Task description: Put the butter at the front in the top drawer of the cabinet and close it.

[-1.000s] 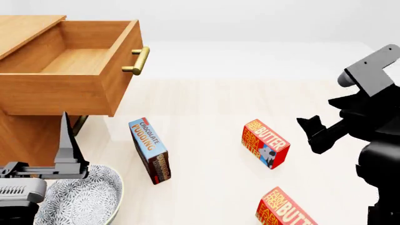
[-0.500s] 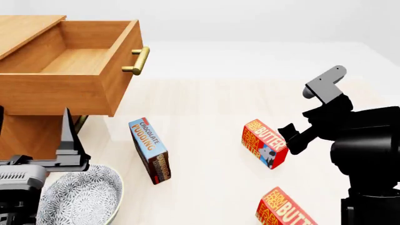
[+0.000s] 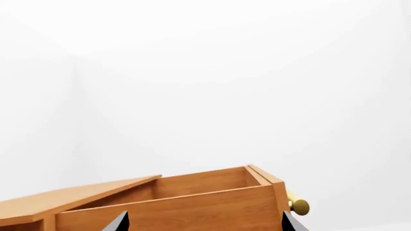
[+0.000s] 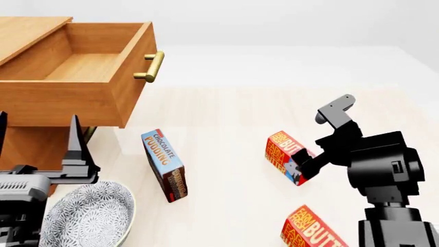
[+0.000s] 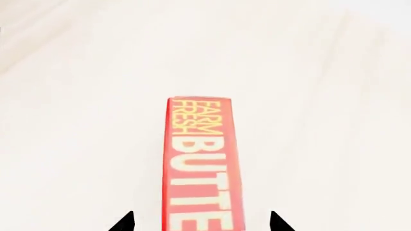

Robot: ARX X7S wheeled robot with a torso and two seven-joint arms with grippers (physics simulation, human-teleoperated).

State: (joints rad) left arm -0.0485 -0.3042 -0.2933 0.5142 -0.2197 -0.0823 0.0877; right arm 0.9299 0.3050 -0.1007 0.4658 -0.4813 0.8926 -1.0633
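Straddling the butter point(image 4: 289, 163), the right gripper point(image 4: 307, 163) holds its fingers spread, one tip on either side of the carton in the right wrist view point(image 5: 204, 166), with gaps to both faces. The carton lies on the pale table point(image 4: 226, 108), at about 4 o'clock from the open top drawer point(image 4: 75, 77) of the cabinet point(image 4: 28, 149). Risk: closing off-centre may skew or tip the narrow carton, and a shallow pinch may let it slip during the lift. The left gripper point(image 3: 202, 222) is likewise spread, idle beside the drawer. Compared with 0.5 s earlier, the right arm has advanced and lowered onto the carton; the Chocolate Pudding box point(image 4: 164, 164), bowl point(image 4: 89, 216) and second butter point(image 4: 312, 231) are unmoved.
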